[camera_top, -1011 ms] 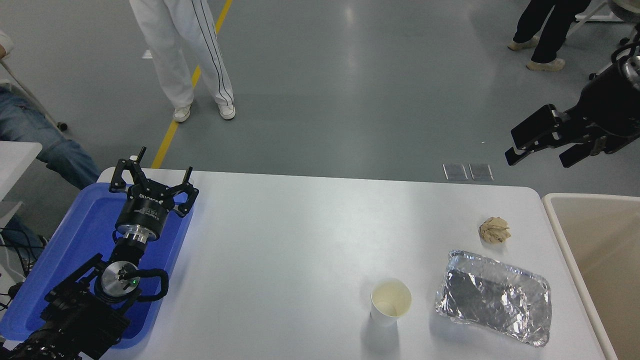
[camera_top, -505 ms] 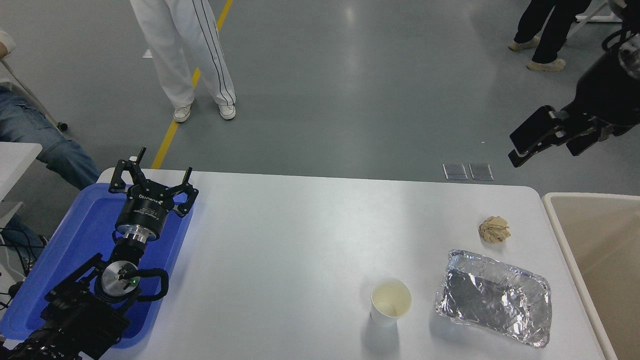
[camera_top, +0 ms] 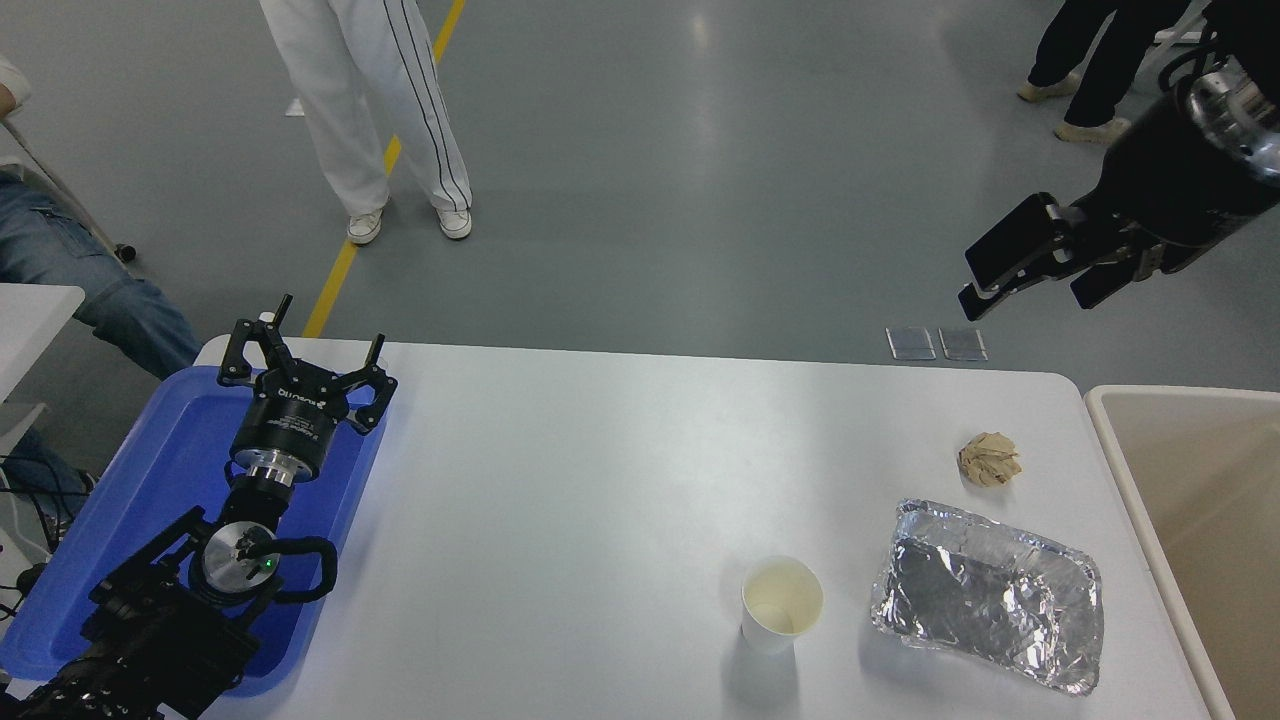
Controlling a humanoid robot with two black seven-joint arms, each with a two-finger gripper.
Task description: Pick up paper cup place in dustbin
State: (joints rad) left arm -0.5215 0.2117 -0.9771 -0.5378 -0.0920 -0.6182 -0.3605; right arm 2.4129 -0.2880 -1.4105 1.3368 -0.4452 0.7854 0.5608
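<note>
The paper cup point(camera_top: 781, 603) stands upright on the white table point(camera_top: 600, 470), front right of centre, cream inside showing. The beige dustbin point(camera_top: 1112, 425) stands off the table's right edge, only partly in view. My right gripper point(camera_top: 1030, 292) is open and empty, held high beyond the table's far right corner, far above and behind the cup. My left gripper point(camera_top: 305, 348) is open and empty, parked over the blue tray at the lower left.
A crinkled silver foil tray point(camera_top: 990, 595) lies just right of the cup. A crumpled brown paper ball point(camera_top: 988, 459) lies behind the foil tray. A flat blue tray point(camera_top: 170, 450) lies at the table's left. People stand beyond the table point(camera_top: 385, 120) point(camera_top: 1090, 60); one sits at the left point(camera_top: 60, 270).
My right gripper has risen and moved left, away from above the dustbin's side. The cup, foil tray, paper ball and left arm have not moved.
</note>
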